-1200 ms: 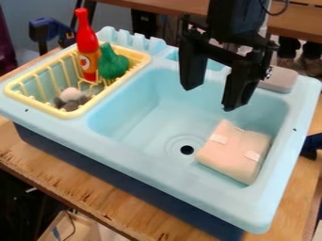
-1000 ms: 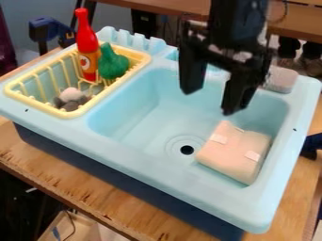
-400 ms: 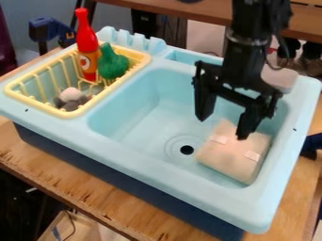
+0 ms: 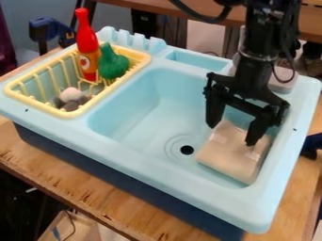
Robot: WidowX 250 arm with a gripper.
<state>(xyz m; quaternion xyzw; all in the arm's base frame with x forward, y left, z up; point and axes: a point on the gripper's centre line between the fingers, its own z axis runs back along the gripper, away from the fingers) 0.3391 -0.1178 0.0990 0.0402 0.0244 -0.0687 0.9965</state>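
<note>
Light blue plastic forms the toy sink (image 4: 157, 175), which sits on a wooden surface (image 4: 82, 194). Its basin holds a beige block (image 4: 228, 161) with a soft, folded look, lying flat in the near right part, just to the right of the drain (image 4: 187, 149). The block carries 2 pale patches along its upper face. Its outline is nearly square, so its long axis is hard to tell.

The black gripper (image 4: 233, 132) hangs over the right side of the basin with its 2 fingers spread wide and nothing between them. The block is the nearest thing: it lies directly below the fingertips and extends from there toward the camera, so the gripper lines up with its far part rather than its middle. The line from 1 fingertip to the other slants down to the right, roughly along the block's near edge. Whether the lower fingertip touches the block, I cannot tell.

At the left end, well apart from the gripper, a yellow dish rack (image 4: 39, 105) holds an upright red bottle (image 4: 87, 43), a green pear-shaped toy (image 4: 113, 65) just beside it, and a pale round piece (image 4: 71, 94) among dark gray lumps (image 4: 70, 106).
</note>
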